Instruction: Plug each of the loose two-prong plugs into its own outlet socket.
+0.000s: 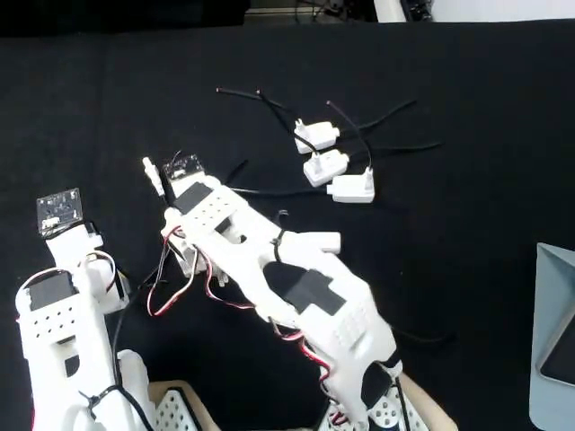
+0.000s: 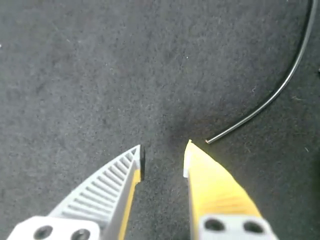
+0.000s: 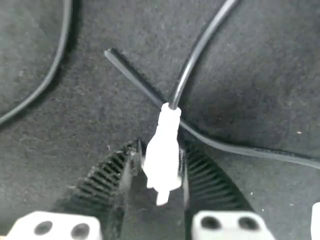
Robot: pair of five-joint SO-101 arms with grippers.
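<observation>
My right gripper (image 3: 159,149) is part open around a small white two-prong plug (image 3: 165,132), whose black cord (image 3: 200,50) runs away over the black cloth. From above, that plug (image 1: 153,173) is hidden under the long white right arm (image 1: 269,260), left of centre. Three white socket blocks (image 1: 325,166) with black cords lie close together further back and to the right, well apart from the plug. My left gripper (image 2: 164,147) is open just above bare cloth, with a loose black cable end (image 2: 209,141) beside its yellow finger (image 2: 210,180).
Black cloth (image 1: 467,108) covers the whole table. Loose black cords (image 1: 260,99) trail around the sockets. A grey bin (image 1: 552,332) stands at the right edge. The left arm (image 1: 63,305) stays at the front left corner.
</observation>
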